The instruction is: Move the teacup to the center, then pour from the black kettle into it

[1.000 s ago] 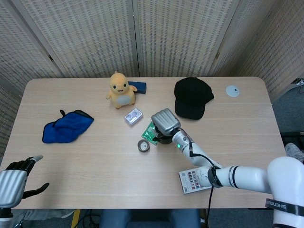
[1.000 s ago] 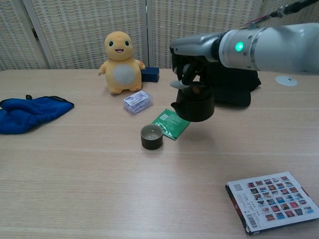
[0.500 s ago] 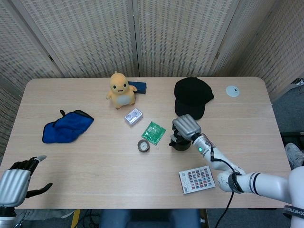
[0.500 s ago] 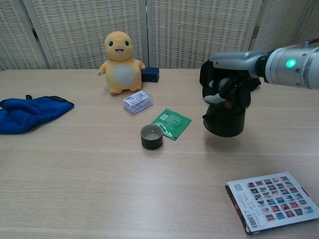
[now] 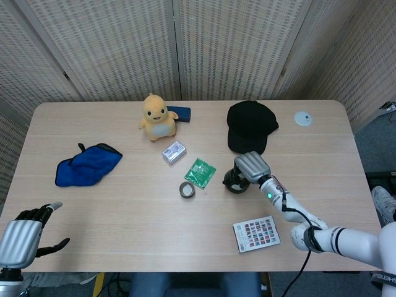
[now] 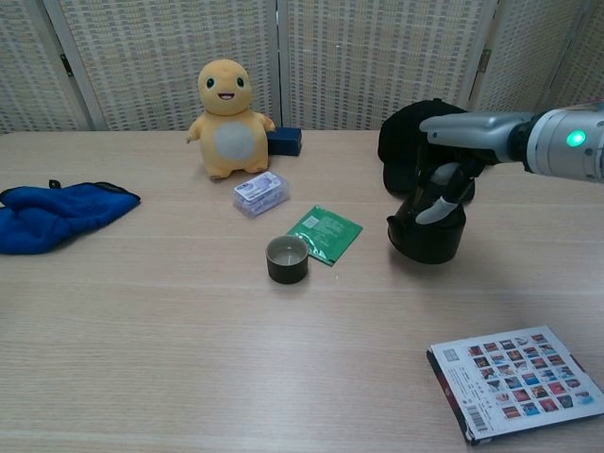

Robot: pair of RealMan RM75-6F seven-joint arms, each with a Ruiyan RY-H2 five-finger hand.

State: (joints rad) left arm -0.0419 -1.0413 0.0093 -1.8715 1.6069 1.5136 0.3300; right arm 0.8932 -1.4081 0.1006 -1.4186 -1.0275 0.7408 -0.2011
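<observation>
Kettle (image 6: 426, 236) is held tilted just above the worktop (image 6: 170, 330) right of centre, right hand (image 6: 451, 181) curled over its top, probably gripping the handle (hidden). It looks heavy, rigid; lift by the handle. Cup (image 6: 287, 259), small, fragile, stands mid-worktop. Left hand (image 5: 21, 238) hangs open.

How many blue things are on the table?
2: a blue cloth at the left side, and a small blue box behind the yellow plush toy, partly hidden.
</observation>
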